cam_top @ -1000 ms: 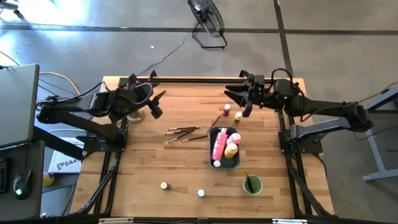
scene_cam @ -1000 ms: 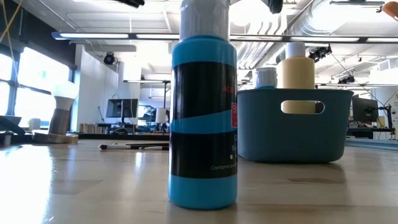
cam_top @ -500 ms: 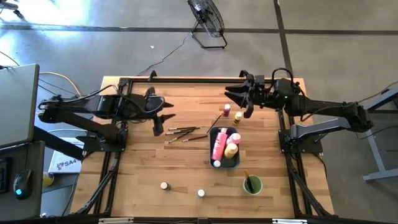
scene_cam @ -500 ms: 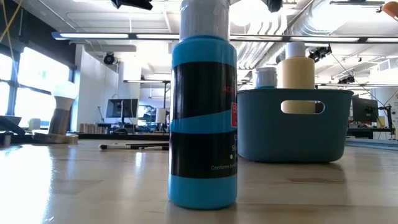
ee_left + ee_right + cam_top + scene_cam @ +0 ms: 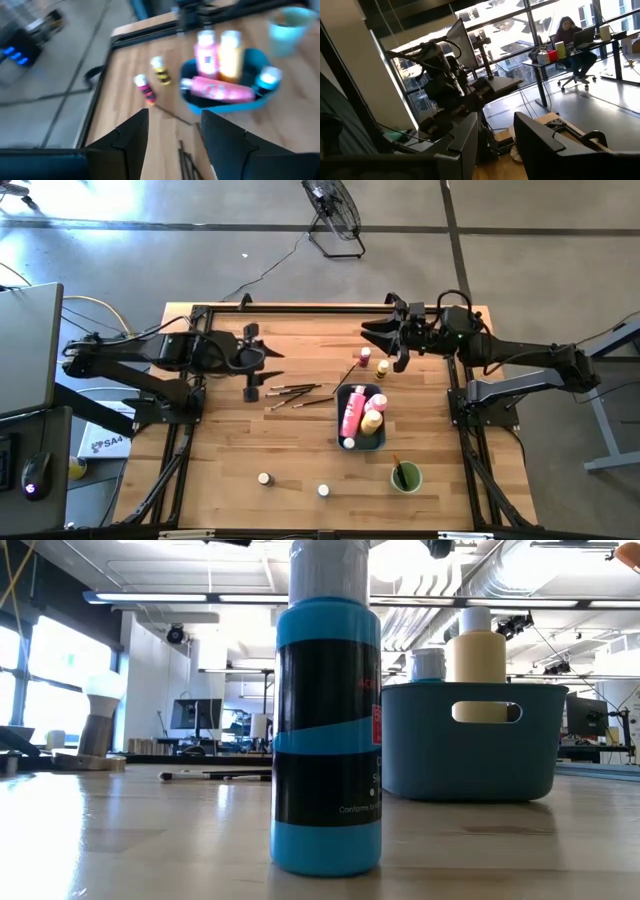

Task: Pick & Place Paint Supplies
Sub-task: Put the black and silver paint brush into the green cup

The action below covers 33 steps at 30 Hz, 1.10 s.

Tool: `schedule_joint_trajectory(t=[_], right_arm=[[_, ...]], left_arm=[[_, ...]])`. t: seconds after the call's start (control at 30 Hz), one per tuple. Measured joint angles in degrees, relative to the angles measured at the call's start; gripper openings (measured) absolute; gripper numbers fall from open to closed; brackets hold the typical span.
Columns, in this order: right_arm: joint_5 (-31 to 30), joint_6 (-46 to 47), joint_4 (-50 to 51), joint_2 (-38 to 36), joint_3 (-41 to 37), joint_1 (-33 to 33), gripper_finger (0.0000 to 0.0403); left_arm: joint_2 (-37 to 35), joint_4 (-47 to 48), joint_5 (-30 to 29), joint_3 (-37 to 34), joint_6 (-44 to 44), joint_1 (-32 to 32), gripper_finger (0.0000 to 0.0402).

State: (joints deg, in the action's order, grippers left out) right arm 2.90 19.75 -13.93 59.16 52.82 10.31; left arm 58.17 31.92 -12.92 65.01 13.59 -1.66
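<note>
Several thin brown-handled brushes (image 5: 296, 392) lie flat on the wooden table, just right of my left gripper (image 5: 262, 365), which hangs open and empty above the table. A blue-grey tray (image 5: 380, 430) holds a pink bottle (image 5: 352, 413), a yellow bottle (image 5: 372, 422) and a small jar (image 5: 348, 442). Two small bottles, pink (image 5: 365, 355) and yellow (image 5: 382, 367), stand beyond the tray, under my right gripper (image 5: 382, 340), which is open, empty and raised. In the left wrist view my left gripper (image 5: 175, 115) looks toward the tray (image 5: 200, 102).
A green cup (image 5: 406, 477) with a brush in it stands near the front right. Two small jars (image 5: 264, 478) (image 5: 323, 491) stand near the front edge; one, a blue bottle (image 5: 325, 730), fills the low view. Bare wood lies at the left and the front left.
My left gripper has moved toward the table's right edge and a little down, nearer the brushes, and has rolled about its own axis. Its fingers stay apart. The supplies on the table have not moved.
</note>
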Motion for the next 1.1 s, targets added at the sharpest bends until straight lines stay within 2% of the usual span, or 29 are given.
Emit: schedule_joint_trajectory(t=[0.2,0.33,0.4,0.5,0.63,0.87,1.1], right_arm=[[-1.45,-0.04,0.0,0.0,0.0,0.0,0.0121],[-1.43,-0.04,0.02,0.0,0.0,-0.02,0.0121],[-1.45,0.21,0.04,0.0,0.0,0.0,0.0121],[-1.29,1.12,0.04,0.0,0.0,-0.02,0.0121],[-1.25,1.16,0.04,0.0,0.0,0.0,0.0121],[-1.31,1.05,0.02,0.0,0.0,0.0,0.0121],[-1.32,1.05,0.0,0.0,0.0,-0.01,0.0121]], left_arm=[[-5.43,-0.47,18.05,-1.71,5.81,9.47,0.0177],[-11.64,-7.75,28.52,-9.17,6.12,16.72,0.0177],[-15.29,-13.3,31.53,-14.18,3.92,19.64,0.0177],[-20.09,-18.94,32.09,-21.15,-1.99,22.43,0.0177],[-23.19,-19.75,31.57,-26.02,-9.28,23.61,0.0177],[-23.1,-21.38,31.45,-26.93,-20.89,23.79,0.0177],[-21.38,-23.4,31.29,-26.93,-22.89,23.79,0.0177]])
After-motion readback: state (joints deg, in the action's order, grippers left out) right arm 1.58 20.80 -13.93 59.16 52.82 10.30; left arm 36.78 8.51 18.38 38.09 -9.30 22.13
